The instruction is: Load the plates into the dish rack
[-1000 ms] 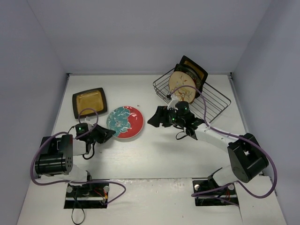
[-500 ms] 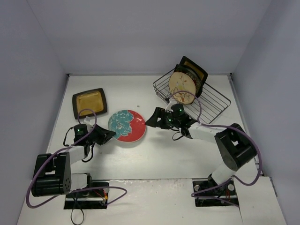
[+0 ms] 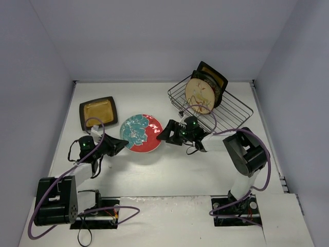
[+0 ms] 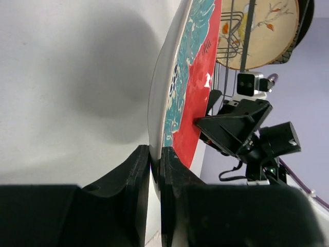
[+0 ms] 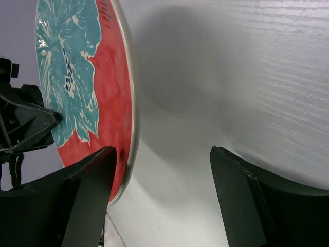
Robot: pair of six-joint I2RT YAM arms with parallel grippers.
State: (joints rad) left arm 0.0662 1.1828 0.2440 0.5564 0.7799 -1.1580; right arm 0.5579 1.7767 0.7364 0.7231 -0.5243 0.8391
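The round red-teal floral plate (image 3: pixel 141 133) is held tilted above the table. My left gripper (image 3: pixel 121 145) is shut on its left rim; in the left wrist view the rim (image 4: pixel 154 154) sits pinched between the fingers. My right gripper (image 3: pixel 163 135) is open at the plate's right edge; in the right wrist view the plate (image 5: pixel 87 77) lies just inside the left finger (image 5: pixel 87 195), and the gripper (image 5: pixel 167 177) is not closed on it. The black wire dish rack (image 3: pixel 237 110) holds a round cream plate (image 3: pixel 200 95) and a square amber plate (image 3: pixel 212 77) upright.
A second square amber plate (image 3: pixel 97 112) lies flat on the table at the left, behind my left arm. The rack stands at the back right, close behind my right arm. The side walls enclose the table on the left and right.
My left gripper has carried the floral plate a little to the right and up. My right gripper has moved left until its open fingers straddle the plate's right rim.
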